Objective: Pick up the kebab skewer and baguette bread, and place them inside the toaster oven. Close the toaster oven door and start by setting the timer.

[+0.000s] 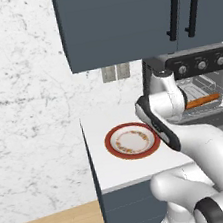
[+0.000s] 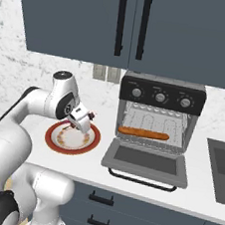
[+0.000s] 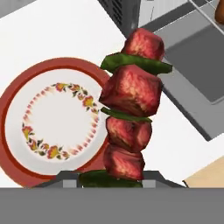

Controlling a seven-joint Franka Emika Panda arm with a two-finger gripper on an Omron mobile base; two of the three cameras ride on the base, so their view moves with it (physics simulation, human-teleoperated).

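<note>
a: item one, the two-finger dark-tipped gripper [image 2: 81,122]?
b: jaws partly closed on the short kebab skewer of red meat chunks and green pepper slices [image 3: 130,111], raised above the round white plate with red rim and floral ring [image 2: 91,141], left of the oven.

a: item two, the slim orange-brown baguette bread [image 2: 143,133]?
b: lying across the wire rack inside the boxy dark grey toaster oven with three silver-marked knobs [image 2: 162,97].

a: item three, the dark glass-paned toaster oven door with bar handle [image 2: 148,162]?
b: folded down flat onto the white countertop [image 2: 198,198], fully open.

a: surroundings?
b: dark blue-grey wall cabinets [image 1: 119,16] above, marbled white wall [image 1: 27,111] behind.
</note>
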